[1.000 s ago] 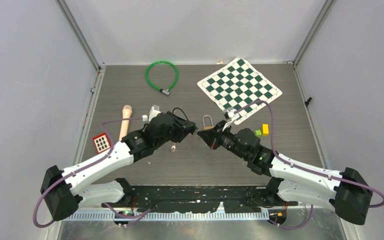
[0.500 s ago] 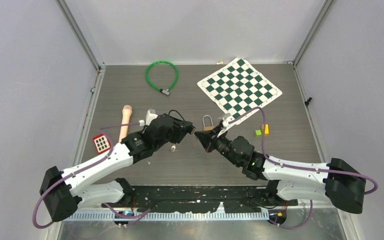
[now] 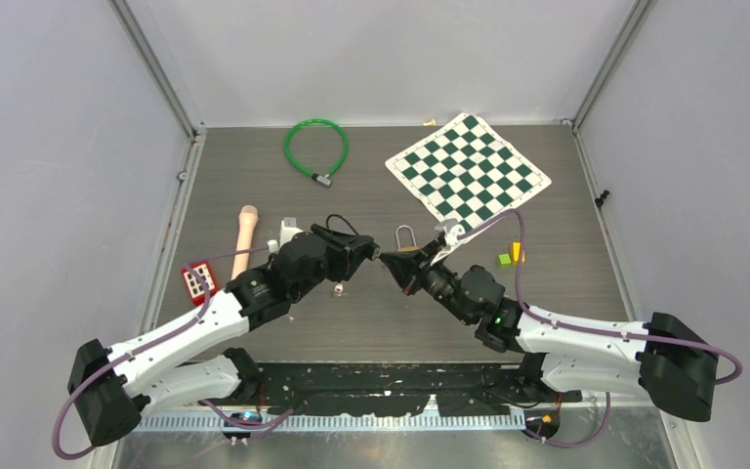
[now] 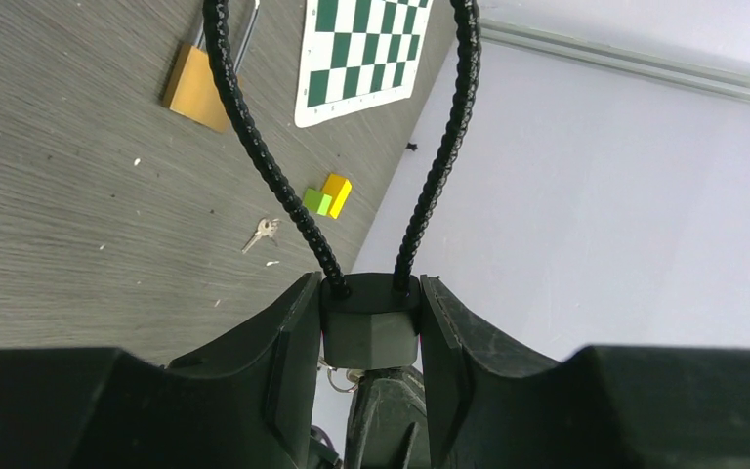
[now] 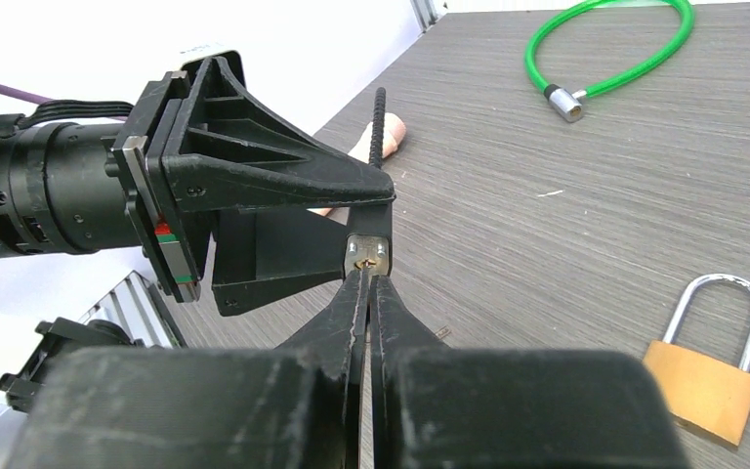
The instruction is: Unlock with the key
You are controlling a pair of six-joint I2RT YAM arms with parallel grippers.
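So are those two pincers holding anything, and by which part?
Left pincer clamps a black cable lock by its body. Right pincer is shut at the keyhole, seemingly pinching a key hidden between its tips.

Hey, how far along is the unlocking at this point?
Done: the left end effector clamps the black lock body. In hand: the right end effector, pinched shut, presses its tips to the lock's brass keyway. The key itself is hidden, so its depth is unclear. Left: the turn and release, since both ends of the cable sit in the body.
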